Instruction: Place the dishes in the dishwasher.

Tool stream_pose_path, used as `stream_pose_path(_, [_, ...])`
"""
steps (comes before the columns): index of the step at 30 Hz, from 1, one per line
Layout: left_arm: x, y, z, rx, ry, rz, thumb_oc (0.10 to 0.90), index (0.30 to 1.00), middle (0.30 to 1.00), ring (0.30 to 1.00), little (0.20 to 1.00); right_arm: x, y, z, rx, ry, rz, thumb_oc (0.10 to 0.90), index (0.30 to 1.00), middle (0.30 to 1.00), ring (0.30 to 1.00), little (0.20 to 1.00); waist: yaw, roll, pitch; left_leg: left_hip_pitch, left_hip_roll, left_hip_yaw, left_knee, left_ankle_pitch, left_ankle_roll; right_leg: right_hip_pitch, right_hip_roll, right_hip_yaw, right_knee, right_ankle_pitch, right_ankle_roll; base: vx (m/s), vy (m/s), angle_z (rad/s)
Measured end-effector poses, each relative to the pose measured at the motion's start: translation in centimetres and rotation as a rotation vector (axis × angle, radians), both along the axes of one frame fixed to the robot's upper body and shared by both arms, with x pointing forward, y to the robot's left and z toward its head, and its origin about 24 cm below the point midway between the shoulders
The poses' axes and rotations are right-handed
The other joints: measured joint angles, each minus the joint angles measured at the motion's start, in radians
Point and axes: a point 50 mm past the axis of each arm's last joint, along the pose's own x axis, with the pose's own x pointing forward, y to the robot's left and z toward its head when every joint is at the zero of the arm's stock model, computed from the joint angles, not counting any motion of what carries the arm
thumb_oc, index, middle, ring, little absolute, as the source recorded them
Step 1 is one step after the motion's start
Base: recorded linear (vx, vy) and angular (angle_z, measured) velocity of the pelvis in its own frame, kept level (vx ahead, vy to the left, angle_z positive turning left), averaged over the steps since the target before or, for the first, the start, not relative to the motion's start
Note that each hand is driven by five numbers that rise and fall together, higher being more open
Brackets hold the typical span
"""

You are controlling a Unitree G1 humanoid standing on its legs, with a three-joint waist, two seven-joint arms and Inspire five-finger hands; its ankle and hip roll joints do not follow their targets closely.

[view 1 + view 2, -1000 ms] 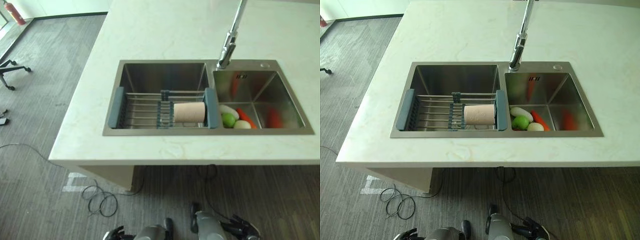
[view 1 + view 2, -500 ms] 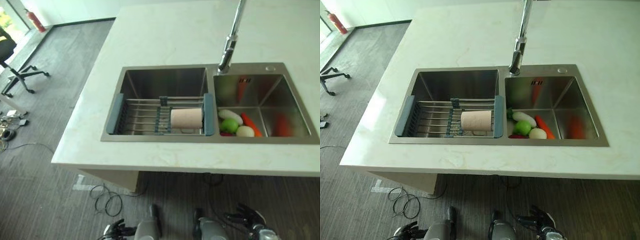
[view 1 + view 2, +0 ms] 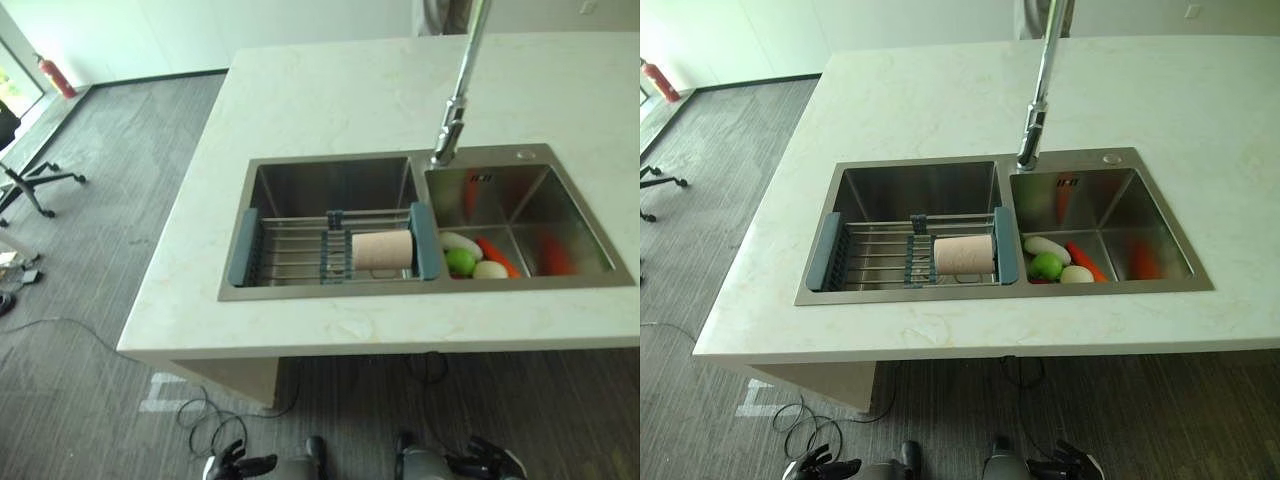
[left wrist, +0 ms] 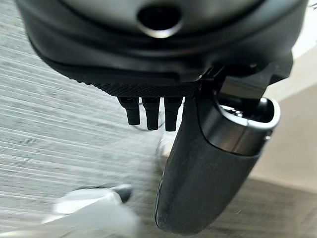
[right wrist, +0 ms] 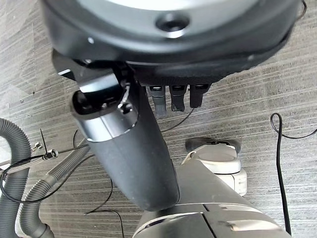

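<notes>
The left robot hand [image 3: 228,464] hangs low by the floor, well below the tabletop [image 3: 300,100]. Its fingers [image 4: 148,111] are straight and loose, and it holds nothing. Up above both hands is the sink [image 3: 330,180]. A rack [image 3: 290,250] sits across its left bowl, and a cup [image 3: 381,250] lies on its side on the rack. The cup is far from both hands. The right bowl [image 3: 520,200] holds vegetables [image 3: 470,258], with a tap [image 3: 455,110] behind. The right robot hand [image 3: 490,460] also hangs low, fingers [image 5: 178,96] straight, empty. I think the job has not started: the cup is still waiting, and I see no dishwasher.
</notes>
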Motion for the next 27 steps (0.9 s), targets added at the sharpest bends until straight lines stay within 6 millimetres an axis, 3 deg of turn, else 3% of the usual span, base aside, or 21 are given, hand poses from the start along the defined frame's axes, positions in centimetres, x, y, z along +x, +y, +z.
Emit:
stream_pose_path(5, [-1.2, 3.0, 0.9, 0.082, -0.084, 0.325, 0.800, 0.900, 0.900, 0.900, 0.900, -0.8, -1.2, 0.2, -0.017, 0.006, -0.035, 0.800, 0.900, 0.900, 0.900, 0.900, 0.002, 0.031, -0.013, 0.002, -0.006, 0.012, -0.001, -0.002, 0.002, -0.009, -0.007, 0.015, 0.011, -0.005, 0.003, 0.00, 0.055, -0.07])
stream_pose_path(8, [-3.1, 6.7, 2.4, 0.271, -0.081, 0.481, 0.800, 0.900, 0.900, 0.900, 0.900, -1.7, -3.5, 1.0, -0.061, 0.005, -0.099, 0.800, 0.900, 0.900, 0.900, 0.900, 0.002, 0.076, -0.014, -0.011, -0.016, 0.016, -0.001, -0.003, 0.009, -0.030, -0.018, 0.018, 0.020, -0.007, 0.007, 0.00, 0.056, -0.02])
stream_pose_path(10, [-4.0, 10.5, 4.5, 0.432, -0.110, 0.580, 0.800, 0.900, 0.900, 0.900, 0.900, -2.6, -4.7, 1.4, -0.082, 0.019, -0.126, 0.800, 0.900, 0.900, 0.900, 0.900, 0.003, 0.095, -0.016, -0.010, -0.016, 0.017, -0.004, -0.001, 0.010, -0.031, -0.018, 0.016, 0.023, -0.010, 0.009, 0.00, 0.000, 0.00])
stream_pose_path(11, [-4.1, 12.6, 6.2, 0.545, -0.145, 0.622, 0.800, 0.900, 0.900, 0.900, 0.900, -2.9, -5.0, 1.4, -0.087, 0.021, -0.144, 0.800, 0.900, 0.900, 0.900, 0.900, 0.007, 0.098, -0.016, -0.010, -0.016, 0.015, -0.004, 0.000, 0.010, -0.032, -0.019, 0.015, 0.027, -0.013, 0.008, -0.04, -0.053, 0.02])
stream_pose_path(12, [-3.2, 16.3, 9.9, 0.744, -0.234, 0.637, 0.800, 0.900, 0.900, 0.900, 0.900, -3.5, -5.3, 1.5, -0.089, 0.028, -0.165, 0.800, 0.900, 0.900, 0.900, 0.900, 0.028, 0.103, -0.017, -0.009, -0.015, 0.014, -0.003, 0.001, 0.007, -0.035, -0.019, 0.015, 0.036, -0.017, 0.006, -0.05, -0.084, 0.06])
stream_pose_path(13, [-2.0, 18.7, 13.7, 0.924, -0.307, 0.569, 0.800, 0.900, 0.900, 0.900, 0.900, -3.4, -4.8, 1.3, -0.074, 0.015, -0.171, 0.800, 0.900, 0.900, 0.900, 0.900, 0.033, 0.094, -0.014, -0.010, -0.013, 0.010, -0.004, 0.002, 0.004, -0.035, -0.018, 0.009, 0.040, -0.020, 0.004, -0.05, -0.121, 0.05])
stream_pose_path(14, [-0.5, 20.4, 17.7, 1.106, -0.394, 0.474, 0.800, 0.900, 0.900, 0.900, 0.900, -3.1, -4.3, 1.2, -0.063, 0.000, -0.169, 0.800, 0.900, 0.900, 0.900, 0.900, 0.043, 0.095, -0.017, -0.010, -0.008, 0.009, -0.005, 0.002, 0.003, -0.034, -0.017, 0.002, 0.041, -0.021, 0.003, -0.03, -0.106, 0.02])
stream_pose_path(15, [0.6, 20.9, 19.7, 1.172, -0.451, 0.428, 0.800, 0.900, 0.900, 0.900, 0.900, -3.0, -4.1, 1.2, -0.059, -0.009, -0.166, 0.800, 0.900, 0.900, 0.900, 0.900, 0.052, 0.092, -0.017, -0.010, -0.007, 0.009, -0.004, -0.002, -0.004, -0.035, -0.017, 0.000, 0.041, -0.020, 0.003, -0.02, -0.096, -0.02])
stream_pose_path(19, [3.6, 21.9, 28.3, 1.376, -0.734, 0.324, 0.800, 0.900, 0.900, 0.900, 0.900, -2.5, -3.1, 0.9, -0.038, -0.029, -0.176, 0.800, 0.900, 0.900, 0.900, 0.900, 0.054, 0.075, -0.026, -0.010, -0.003, 0.007, -0.004, -0.005, -0.010, -0.035, -0.017, -0.009, 0.044, -0.022, 0.000, 0.01, -0.077, 0.01])
stream_pose_path(21, [5.7, 20.4, 33.5, 1.321, -1.071, 0.249, 0.800, 0.900, 0.900, 0.900, 0.900, -2.7, -2.4, 0.5, -0.015, -0.013, -0.204, 0.800, 0.900, 0.900, 0.900, 0.900, 0.059, 0.056, -0.038, -0.008, -0.003, 0.006, 0.002, 0.003, -0.011, -0.034, -0.018, -0.011, 0.055, -0.030, -0.001, -0.01, -0.061, 0.04])
stream_pose_path(22, [6.8, 19.2, 35.2, 1.254, -1.214, 0.190, 0.800, 0.900, 0.900, 0.900, 0.900, -2.8, -2.2, 0.4, -0.008, -0.006, -0.214, 0.800, 0.900, 0.900, 0.900, 0.900, 0.060, 0.052, -0.044, -0.007, -0.005, 0.006, 0.002, 0.004, -0.012, -0.034, -0.020, -0.011, 0.059, -0.033, -0.002, 0.02, -0.070, 0.01])
stream_pose_path(23, [7.7, 17.9, 36.4, 1.210, -1.316, 0.106, 0.800, 0.900, 0.900, 0.900, 0.900, -2.6, -1.9, 0.3, 0.003, -0.012, -0.225, 0.800, 0.900, 0.900, 0.900, 0.900, 0.058, 0.049, -0.046, -0.004, -0.005, 0.008, 0.001, 0.003, -0.013, -0.034, -0.020, -0.010, 0.060, -0.034, -0.002, 0.02, -0.077, 0.00])
stream_pose_path(24, [7.7, 17.8, 36.4, 1.209, -1.317, 0.104, 0.800, 0.900, 0.900, 0.900, 0.900, -2.6, -1.9, 0.3, 0.004, -0.012, -0.226, 0.800, 0.900, 0.900, 0.900, 0.900, 0.058, 0.049, -0.046, -0.004, -0.005, 0.008, 0.001, 0.003, -0.013, -0.034, -0.020, -0.010, 0.060, -0.034, -0.002, -0.02, -0.048, -0.06])
stream_pose_path(25, [8.9, 15.7, 37.6, 1.163, -1.405, -0.033, 0.800, 0.900, 0.900, 0.900, 0.900, -2.6, -1.6, 0.2, 0.017, -0.015, -0.237, 0.800, 0.900, 0.900, 0.900, 0.900, 0.056, 0.044, -0.049, 0.005, -0.005, 0.012, -0.002, 0.002, -0.014, -0.031, -0.021, -0.011, 0.064, -0.040, 0.001, -0.02, -0.048, -0.08])
stream_pose_path(27, [10.7, 12.7, 38.1, 1.089, -1.457, -0.286, 0.800, 0.900, 0.900, 0.900, 0.900, -2.5, -1.0, -0.1, 0.036, -0.008, -0.251, 0.800, 0.900, 0.900, 0.900, 0.900, 0.050, 0.041, -0.059, 0.010, -0.003, 0.016, 0.000, 0.001, -0.016, -0.032, -0.017, -0.007, 0.070, -0.034, -0.001, -0.01, -0.054, -0.10])
